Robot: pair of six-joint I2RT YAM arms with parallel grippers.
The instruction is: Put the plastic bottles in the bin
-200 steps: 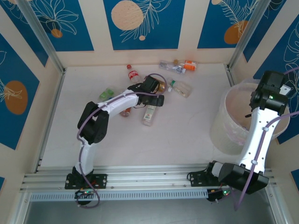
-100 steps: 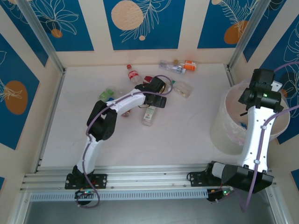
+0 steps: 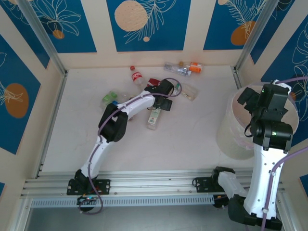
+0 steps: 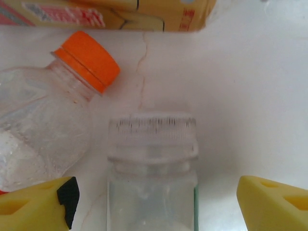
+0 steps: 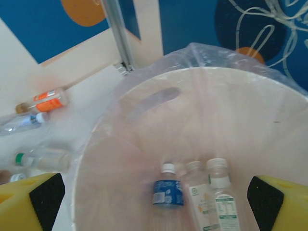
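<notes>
On the flat pale pink table top (image 3: 192, 139), a clear bottle with a red cap (image 3: 136, 76) lies near the far wall. A clear bottle with an orange label (image 3: 194, 67) lies further right. A squashed green bottle (image 3: 109, 97) lies to the left. A big round pale pink tub (image 3: 228, 134) stands at the right side.

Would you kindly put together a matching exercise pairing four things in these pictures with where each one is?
Things:
1. blue-labelled bottle
2. clear-capped bottle
3. red-capped bottle
4. right gripper

Places:
A. lying at the far side of the table
B. open, above the bin
C. lying inside the bin
D. between the jaws of the open left gripper

Pairs: 1-C; 2-D; 3-A; 4-B
</notes>
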